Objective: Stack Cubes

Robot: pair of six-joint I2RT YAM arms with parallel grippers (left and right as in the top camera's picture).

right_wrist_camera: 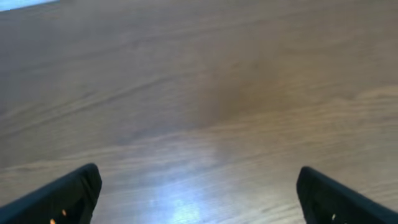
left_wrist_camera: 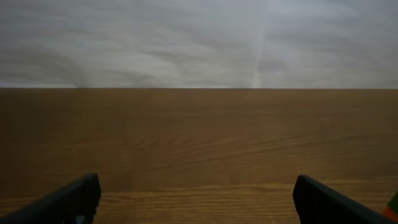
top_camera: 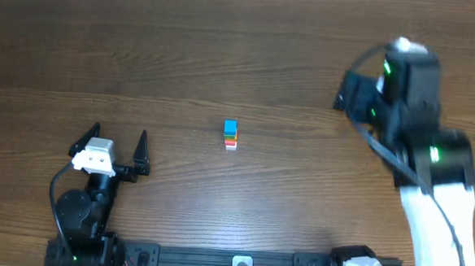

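My left arm [top_camera: 87, 200] sits folded low near its base, left gripper [top_camera: 120, 141] wide open, fingers spread apart. My right arm [top_camera: 431, 159] stretches up the right side, lifted, right gripper [right_wrist_camera: 198, 186] likewise open, fingers well apart.

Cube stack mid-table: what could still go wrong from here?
1. The cube stack is narrow, with the blue cube on top; a jolt to the table could topple it.
2. The left pincer sits open and low, level with the stack; a sideways swing towards the middle might clip it.
3. The right pincer is open too; a path across the centre carries the same risk.
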